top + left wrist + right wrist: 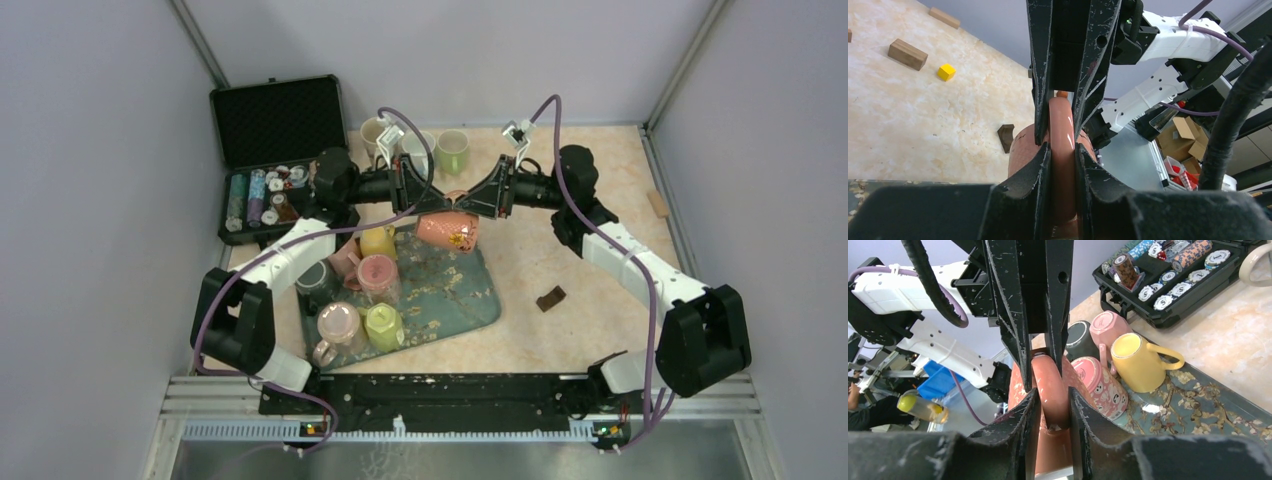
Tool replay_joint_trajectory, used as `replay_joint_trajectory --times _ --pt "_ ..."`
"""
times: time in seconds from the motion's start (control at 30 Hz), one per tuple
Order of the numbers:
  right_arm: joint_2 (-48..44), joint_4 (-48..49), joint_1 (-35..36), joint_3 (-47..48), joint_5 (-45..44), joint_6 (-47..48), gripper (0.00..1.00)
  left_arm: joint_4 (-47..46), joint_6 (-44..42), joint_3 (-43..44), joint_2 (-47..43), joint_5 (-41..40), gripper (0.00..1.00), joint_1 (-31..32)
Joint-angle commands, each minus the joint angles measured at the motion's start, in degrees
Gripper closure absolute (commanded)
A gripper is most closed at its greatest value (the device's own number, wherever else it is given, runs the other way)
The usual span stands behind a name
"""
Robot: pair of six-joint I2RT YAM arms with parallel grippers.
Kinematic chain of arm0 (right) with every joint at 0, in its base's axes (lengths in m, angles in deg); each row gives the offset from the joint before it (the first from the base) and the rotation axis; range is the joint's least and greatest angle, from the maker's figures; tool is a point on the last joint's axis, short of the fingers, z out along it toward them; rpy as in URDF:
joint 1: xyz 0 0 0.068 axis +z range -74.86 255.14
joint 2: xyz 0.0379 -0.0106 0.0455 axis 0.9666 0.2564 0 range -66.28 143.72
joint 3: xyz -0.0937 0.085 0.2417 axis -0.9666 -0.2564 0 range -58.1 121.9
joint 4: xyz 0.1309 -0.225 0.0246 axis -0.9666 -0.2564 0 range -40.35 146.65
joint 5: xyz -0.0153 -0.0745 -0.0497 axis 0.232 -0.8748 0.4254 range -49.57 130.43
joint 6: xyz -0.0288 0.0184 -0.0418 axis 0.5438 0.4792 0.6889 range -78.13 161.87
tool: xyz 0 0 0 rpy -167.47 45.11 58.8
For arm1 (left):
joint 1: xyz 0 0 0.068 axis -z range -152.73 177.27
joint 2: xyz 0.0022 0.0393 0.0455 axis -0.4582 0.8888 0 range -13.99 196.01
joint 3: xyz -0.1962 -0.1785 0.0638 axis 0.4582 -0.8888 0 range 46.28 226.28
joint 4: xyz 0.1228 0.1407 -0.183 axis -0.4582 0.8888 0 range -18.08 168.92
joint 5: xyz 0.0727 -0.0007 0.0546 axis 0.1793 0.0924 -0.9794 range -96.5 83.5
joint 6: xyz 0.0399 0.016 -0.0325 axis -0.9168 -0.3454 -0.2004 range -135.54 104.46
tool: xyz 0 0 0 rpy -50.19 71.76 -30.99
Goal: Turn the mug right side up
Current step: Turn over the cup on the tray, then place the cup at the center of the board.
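Left gripper (443, 203) and right gripper (468, 203) both clamp the handle of the orange mug (448, 231), on its side at tray's (480, 300) far edge, not upright yet; turning and setting down remain.

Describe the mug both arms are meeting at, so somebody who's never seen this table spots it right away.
Find the blue floral tray mid-table. At its far right corner, the salmon mug is tipped sideways, its handle pinched by the left gripper and right gripper. The tray's other mugs stand upside down, untouched.
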Motion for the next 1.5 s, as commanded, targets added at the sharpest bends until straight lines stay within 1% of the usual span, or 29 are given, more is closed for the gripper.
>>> replay_joint_trajectory --times 0.0,0.13,0.27,0.33,0.37,0.43,0.47,0.53,0.6,0.67,0.77,0.83,0.93,0.97,1.0,1.03,1.17,1.3,1.47 --pt "-0.43 2.83 1.08 0.84 0.29 -0.31 0.75 -5.87 1.22 -0.14 -0.22 -0.42 1.0 -0.2" --pt "-0.54 2.63 1.15 0.8 0.3 -0.39 0.82 -6.86 2.03 -0.25 0.32 -0.67 1.0 -0.16" --pt "-0.85 2.26 1.15 1.09 0.0 -0.52 0.93 -6.67 2.02 -0.23 0.89 -0.89 1.0 -0.16" --pt "-1.01 1.72 1.15 1.43 -0.34 -0.5 1.0 -5.02 1.07 -0.06 1.22 -1.61 1.0 -0.19" --pt "-1.12 1.03 1.15 1.62 -0.77 -0.37 1.0 -3.65 0.35 0.13 1.3 -2.01 1.0 -0.2" --pt "-1.48 -0.77 1.11 2.01 -1.97 0.17 1.0 -0.55 -1.63 0.34 1.37 -3.53 0.88 -0.17" --pt "-1.65 -2.1 1.14 2.34 -2.77 0.82 1.0 1.19 -2.43 0.5 1.46 -4.16 0.85 -0.18" --pt "-1.98 -4.97 1.13 3.03 -4.59 1.95 1.0 3.17 -3.66 0.66 1.54 -5.36 0.72 -0.24" --pt "-2.02 -8.37 1.12 4.03 -6.47 3.49 1.0 5.39 -5.17 0.89 1.74 -6.57 0.66 -0.22" --pt "-2.09 -10.92 1.15 4.79 -8.41 4.51 1.0 7.47 -6.4 1.01 1.83 -8.05 0.55 -0.18" --pt "-2.04 -13.9 1.15 5.69 -10.07 5.67 1.0 10.26 -8.22 1.43 2.17 -10.05 0.44 -0.2" --pt "-1.79 -15.95 1.15 6.49 -11.35 6.39 1.0 12.03 -9.16 1.66 2.32 -11.81 0.33 -0.18" --pt "-1.49 -19.75 1.15 8.02 -13.58 8.03 1.0 15.44 -11.7 2.35 2.04 -15.12 0.19 -0.16" --pt "-1.23 -21.83 1.15 8.71 -14.58 8.73 1.0 17.03 -12.58 2.72 1.78 -16.52 0.12 -0.16" --pt "-1.1 -23.41 1.15 9.48 -15.72 9.7 1.0 18.46 -13.55 3.21 1.52 -17.69 0.09 -0.2" --pt "-0.87 -26.35 1.15 10.4 -17.07 10.65 1.0 19.88 -14.52 3.7 1.31 -19.19 0.03 -0.17" --pt "0.95 -33.45 0.27 13.78 -22.21 13.33 1.0 25.16 -17.75 5.38 -0.43 -26.09 0.01 -0.16" --pt "3.58 -38.62 -2.8 16.83 -25.12 13.43 1.0 30.35 -20.41 6.46 -2.39 -33.64 0.01 -0.19" --pt "7.76 -44.0 -6.89 20.68 -28.57 13.44 1.0 34.94 -23.12 7.18 -4.22 -36.46 0.01 -0.18"
